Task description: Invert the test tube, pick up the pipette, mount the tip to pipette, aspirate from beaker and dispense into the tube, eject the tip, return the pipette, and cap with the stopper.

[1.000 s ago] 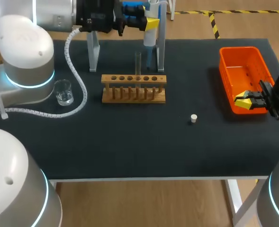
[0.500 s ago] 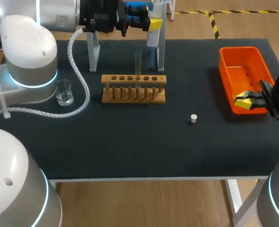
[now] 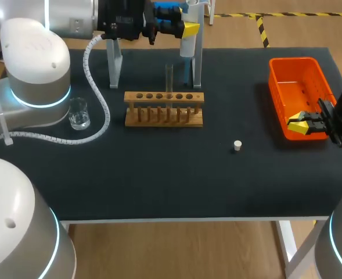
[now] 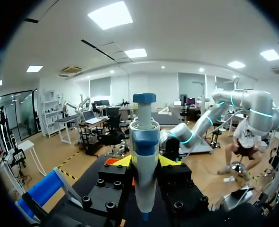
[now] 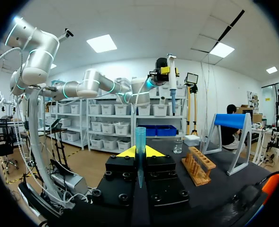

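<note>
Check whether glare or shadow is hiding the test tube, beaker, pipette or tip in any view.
Head view: even light, no hard shadows; the clear test tube looks faint against the dark table, and the beaker only glints. Left wrist view: the pipette is evenly lit, with no glare on it. Right wrist view: the tip reads plainly.

A table point(image 3: 159, 186) with a black top is seen. A wooden rack point(image 3: 164, 108) is set toward its far side, near the middle, and six holes are counted in its top bar. Behind the rack, at the far edge, a stand point(image 3: 114, 68) of two white uprights is placed. In the right wrist view a blue bar is seen across the top of these uprights. An orange bin point(image 3: 301, 93) is set by the right edge, well apart from the rack.
</note>
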Motion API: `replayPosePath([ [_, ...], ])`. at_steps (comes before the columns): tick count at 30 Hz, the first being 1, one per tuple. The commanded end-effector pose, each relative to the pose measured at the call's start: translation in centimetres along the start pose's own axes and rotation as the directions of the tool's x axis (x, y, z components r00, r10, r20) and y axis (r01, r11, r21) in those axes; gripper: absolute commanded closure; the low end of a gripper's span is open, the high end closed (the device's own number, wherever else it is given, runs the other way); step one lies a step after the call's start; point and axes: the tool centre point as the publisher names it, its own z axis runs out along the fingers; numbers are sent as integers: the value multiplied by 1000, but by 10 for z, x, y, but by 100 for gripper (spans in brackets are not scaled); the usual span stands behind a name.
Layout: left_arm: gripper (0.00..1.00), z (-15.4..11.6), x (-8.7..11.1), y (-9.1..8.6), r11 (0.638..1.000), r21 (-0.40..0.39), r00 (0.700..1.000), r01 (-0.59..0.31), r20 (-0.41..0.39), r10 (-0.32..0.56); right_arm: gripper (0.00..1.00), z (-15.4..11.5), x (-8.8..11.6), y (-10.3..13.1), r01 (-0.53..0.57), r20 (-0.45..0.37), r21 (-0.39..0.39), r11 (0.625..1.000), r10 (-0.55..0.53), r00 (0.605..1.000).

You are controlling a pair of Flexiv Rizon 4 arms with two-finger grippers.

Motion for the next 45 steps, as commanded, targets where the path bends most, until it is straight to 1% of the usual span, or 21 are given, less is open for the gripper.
replayPosePath([
  [1, 100, 1, 0, 0, 1000, 0, 1000, 0, 1, 0, 100, -1, 1, 0, 1, 1, 1, 1000, -1, 1000],
  [37, 100, 1, 0, 0, 1000, 0, 1000, 0, 1, 0, 100, -1, 1, 0, 1, 1, 1, 1000, -1, 1000],
  [42, 100, 1, 0, 0, 1000, 0, 1000, 0, 1, 0, 100, 26, -16, 8, 13, 3, 15, 1000, -13, 1000],
  [45, 100, 1, 0, 0, 1000, 0, 1000, 0, 1, 0, 100, 42, -21, 16, 13, -14, 11, 1000, -13, 1000],
])
